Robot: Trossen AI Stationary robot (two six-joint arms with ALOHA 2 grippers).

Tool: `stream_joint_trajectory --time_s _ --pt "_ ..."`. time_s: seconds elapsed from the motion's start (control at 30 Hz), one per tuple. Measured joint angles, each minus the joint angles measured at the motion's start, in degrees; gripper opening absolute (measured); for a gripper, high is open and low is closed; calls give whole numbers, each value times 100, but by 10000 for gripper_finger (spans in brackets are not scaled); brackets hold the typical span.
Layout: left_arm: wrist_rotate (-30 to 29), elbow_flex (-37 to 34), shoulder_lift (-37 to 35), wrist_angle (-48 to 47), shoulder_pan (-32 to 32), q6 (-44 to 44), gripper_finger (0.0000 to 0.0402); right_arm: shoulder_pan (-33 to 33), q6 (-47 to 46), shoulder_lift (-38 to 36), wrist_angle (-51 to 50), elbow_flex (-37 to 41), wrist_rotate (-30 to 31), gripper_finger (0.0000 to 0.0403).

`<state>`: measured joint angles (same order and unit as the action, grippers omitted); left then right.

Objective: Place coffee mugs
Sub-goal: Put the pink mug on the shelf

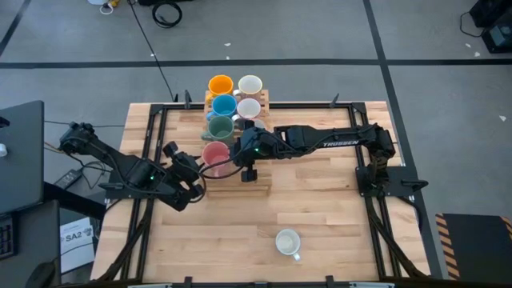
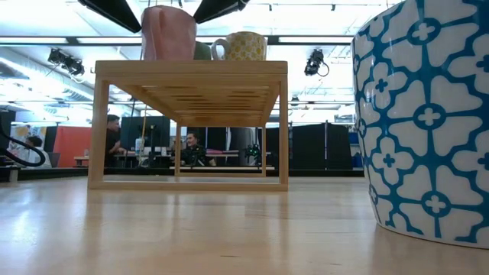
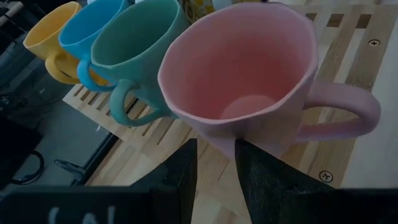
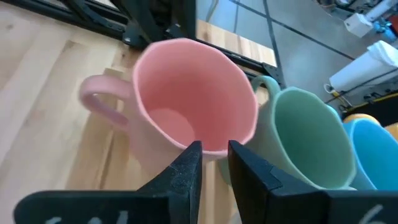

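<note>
A pink mug (image 1: 214,154) stands upright on the wooden rack (image 2: 191,72), at the near end of a row with a green mug (image 1: 220,126), a blue mug (image 1: 224,104) and an orange mug (image 1: 220,84). Two pale mugs (image 1: 250,96) stand beside that row. My right gripper (image 4: 214,149) is at the pink mug's right side, slightly open. My left gripper (image 3: 216,149) stands on the pink mug's (image 3: 249,74) left. Its fingers are a narrow gap apart, just outside the mug's outer wall. My right gripper does not pinch the pink mug's rim (image 4: 214,151); both fingers are outside the cup. The fingers slant down from the table's right. The mug stands upright with its base on the rack top. My left gripper: I cannot tell whether its fingertips (image 3: 189,146) touch the mug's outer wall.
A white mug with a blue pattern (image 1: 286,240) stands alone on the table near its front edge and fills the right of the low view (image 2: 428,114). Black frame rails (image 1: 156,136) run along the table's sides. People sit in the room beyond the rack.
</note>
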<state>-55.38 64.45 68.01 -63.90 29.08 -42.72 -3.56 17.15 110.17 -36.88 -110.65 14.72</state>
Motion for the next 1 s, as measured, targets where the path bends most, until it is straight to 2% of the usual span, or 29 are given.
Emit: stream_joint_trajectory --time_s 0.23,0.5,0.77,1.0 --pt "-52 0 0 -66 -4 7 117 -38 42 -4 -4 0 -70 77" --pt "-86 0 2 -70 -4 -3 117 -43 336 -116 13 7 544 73" --pt "441 0 2 -60 -4 -8 117 11 365 -115 3 -3 769 73" --pt "480 0 2 54 -4 -5 117 78 362 28 -38 2 671 72"
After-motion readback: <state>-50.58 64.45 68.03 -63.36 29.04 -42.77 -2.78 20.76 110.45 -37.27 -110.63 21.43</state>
